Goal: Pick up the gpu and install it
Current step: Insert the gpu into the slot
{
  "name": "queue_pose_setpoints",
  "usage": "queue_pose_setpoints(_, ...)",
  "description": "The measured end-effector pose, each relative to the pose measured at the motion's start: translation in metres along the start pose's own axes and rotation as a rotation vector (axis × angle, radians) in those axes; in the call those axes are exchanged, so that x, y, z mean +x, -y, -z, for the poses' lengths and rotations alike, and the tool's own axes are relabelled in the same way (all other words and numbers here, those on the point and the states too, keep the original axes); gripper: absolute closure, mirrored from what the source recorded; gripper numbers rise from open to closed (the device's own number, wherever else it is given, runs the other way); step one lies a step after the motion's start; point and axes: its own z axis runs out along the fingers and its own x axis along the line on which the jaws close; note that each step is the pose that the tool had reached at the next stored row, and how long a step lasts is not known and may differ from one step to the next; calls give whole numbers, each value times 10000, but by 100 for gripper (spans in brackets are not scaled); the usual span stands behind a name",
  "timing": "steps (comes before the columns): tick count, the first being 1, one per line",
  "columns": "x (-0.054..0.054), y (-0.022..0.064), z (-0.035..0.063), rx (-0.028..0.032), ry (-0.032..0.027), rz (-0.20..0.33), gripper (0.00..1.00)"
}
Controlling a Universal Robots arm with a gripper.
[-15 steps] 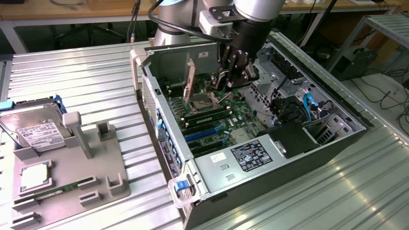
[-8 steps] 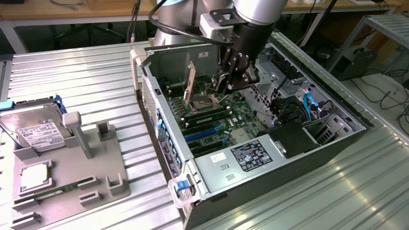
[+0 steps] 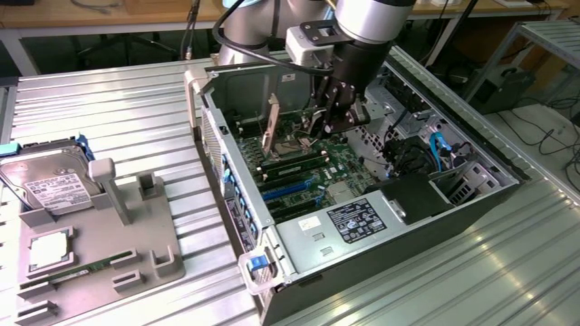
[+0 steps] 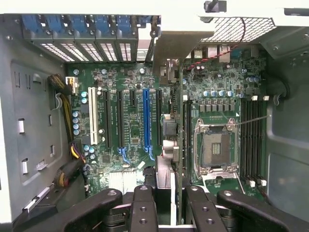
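The gpu point(image 4: 179, 121) appears edge-on in the wrist view as a thin dark card over the motherboard point(image 4: 123, 121), between the expansion slots and the CPU socket point(image 4: 215, 147). Its metal bracket point(image 4: 181, 46) points toward the case's rear slot openings. My gripper point(image 4: 169, 205) is shut on the card's near end, one finger on each side. In the exterior view my gripper point(image 3: 331, 122) reaches down into the open computer case point(image 3: 244, 217), and the pale bracket point(image 3: 270, 125) stands upright by the rear wall. Whether the card sits in a slot I cannot tell.
A long blue slot point(image 4: 146, 118) lies beside the card. Cables point(image 4: 67, 121) run along one case wall. At the exterior view's left a grey fixture point(image 3: 145, 251) carries a silver hard drive point(image 3: 45, 180), a processor point(image 3: 50, 248) and a memory stick point(image 3: 86, 268). The power supply point(image 3: 358, 221) fills the case's near end.
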Motion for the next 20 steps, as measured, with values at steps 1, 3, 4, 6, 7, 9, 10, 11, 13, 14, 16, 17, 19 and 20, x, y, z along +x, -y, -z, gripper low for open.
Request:
queue_pose_setpoints(1,0,0,-3,7,2,2,72)
queue_pose_setpoints(3,1,-1,-8,28,7,3,72)
queue_pose_setpoints(4,1,-1,-12,39,9,4,72)
queue_pose_setpoints(6,4,-2,-21,50,11,7,72)
queue_pose_setpoints(7,9,-2,-24,50,10,7,72)
queue_pose_setpoints(9,30,-2,-32,50,9,7,72)
queue_pose_setpoints(10,37,-1,-35,50,10,7,72)
queue_pose_setpoints(11,41,-1,-40,50,10,6,72)
queue_pose_setpoints(13,41,-1,-45,49,7,6,72)
queue_pose_setpoints(14,42,-1,-53,50,10,7,72)
queue_pose_setpoints(16,44,-1,-60,49,9,7,72)
queue_pose_setpoints(17,47,-1,-63,49,8,7,72)
queue_pose_setpoints(19,68,1,-69,49,8,9,72)
queue_pose_setpoints(20,75,0,-74,49,9,8,72)
